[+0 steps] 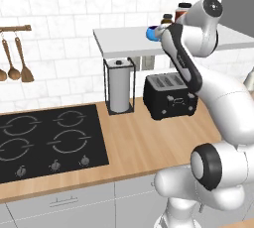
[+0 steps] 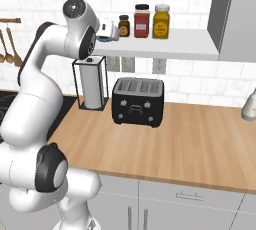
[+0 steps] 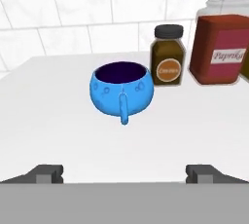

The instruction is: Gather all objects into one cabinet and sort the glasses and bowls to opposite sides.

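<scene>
Small glossy blue bowl [image 3: 121,93], upright, on white tiled-back shelf [image 3: 58,121], just beside brown jar [image 3: 168,57].

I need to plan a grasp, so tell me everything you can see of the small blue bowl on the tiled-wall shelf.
The small blue bowl is glossy, round and upright, with a dark inside that looks empty, small bumps on its wall and a short handle-like tab facing the hand camera. It stands on the white shelf, left of the small brown jar and apart from it. The gripper is open, short of it, touching nothing.
</scene>
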Tool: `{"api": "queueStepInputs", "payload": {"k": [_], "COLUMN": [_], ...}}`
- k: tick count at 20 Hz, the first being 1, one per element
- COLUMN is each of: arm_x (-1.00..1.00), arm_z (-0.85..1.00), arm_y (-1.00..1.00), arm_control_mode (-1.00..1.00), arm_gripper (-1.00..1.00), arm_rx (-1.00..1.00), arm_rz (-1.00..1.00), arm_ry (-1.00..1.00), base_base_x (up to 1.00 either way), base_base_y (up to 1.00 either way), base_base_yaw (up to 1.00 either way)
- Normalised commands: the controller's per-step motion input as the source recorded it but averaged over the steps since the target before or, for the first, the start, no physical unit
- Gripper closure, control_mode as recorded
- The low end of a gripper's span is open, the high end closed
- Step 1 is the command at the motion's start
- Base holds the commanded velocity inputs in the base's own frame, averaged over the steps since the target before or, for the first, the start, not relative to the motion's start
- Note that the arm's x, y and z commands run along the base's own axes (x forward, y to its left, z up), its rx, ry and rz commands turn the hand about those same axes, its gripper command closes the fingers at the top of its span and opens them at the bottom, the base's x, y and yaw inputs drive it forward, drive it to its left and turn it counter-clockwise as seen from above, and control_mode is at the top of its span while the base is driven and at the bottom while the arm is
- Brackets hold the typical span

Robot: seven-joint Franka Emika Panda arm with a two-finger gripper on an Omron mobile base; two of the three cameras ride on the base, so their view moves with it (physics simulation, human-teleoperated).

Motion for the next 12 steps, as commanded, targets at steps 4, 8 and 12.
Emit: {"api": "queueStepInputs", "payload": {"k": [4,8,12], "arm_x": [0.18,0.24,0.16], "arm_z": [0.0,-0.01,-0.18], "arm_y": [0.0,0.0,0.0], "arm_control_mode": [-1.0,-1.0,-1.0], "arm_gripper": [-1.0,-1.0,-1.0], "arm_rx": [0.0,0.0,0.0], "arm_rz": [0.0,0.0,0.0], "arm_ry": [0.03,0.0,0.0], "base_base_x": [0.0,0.0,0.0], "base_base_y": [0.0,0.0,0.0], "base_base_yaw": [0.0,0.0,0.0]}}
